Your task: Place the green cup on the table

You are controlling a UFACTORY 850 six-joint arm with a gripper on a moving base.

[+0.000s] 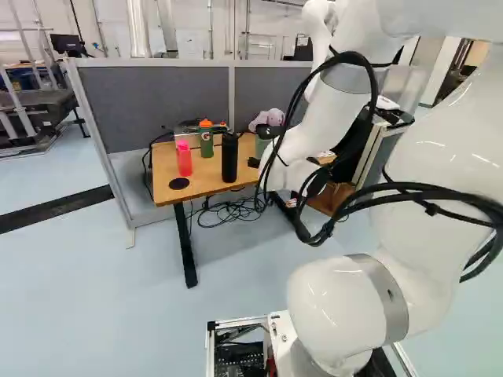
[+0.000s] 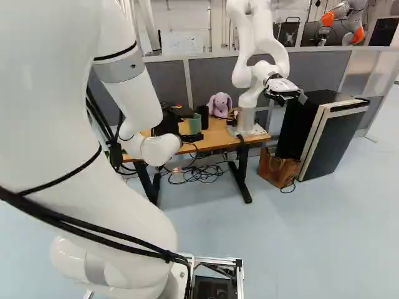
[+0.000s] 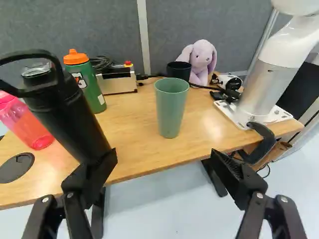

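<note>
My gripper (image 2: 192,137) shows in the right base view as black parts at the table's near side, partly hidden by the arm. In the wrist view the gripper (image 3: 163,158) has its two fingers wide apart, with nothing held. The green cup (image 3: 171,110) stands upright on the wooden table (image 3: 142,149), ahead of the gap between them. It also appears in the right base view, the green cup (image 2: 195,123) just behind the gripper. A black bottle (image 3: 70,112) stands close behind one fingertip; whether they touch I cannot tell.
Near the black bottle are a pink bottle (image 3: 30,122) and a green bottle with orange lid (image 3: 84,82). Behind the cup are a black cup (image 3: 179,70) and a purple plush rabbit (image 3: 202,59). Another robot (image 2: 248,118) is mounted on the table, beside a dark cabinet (image 2: 330,134).
</note>
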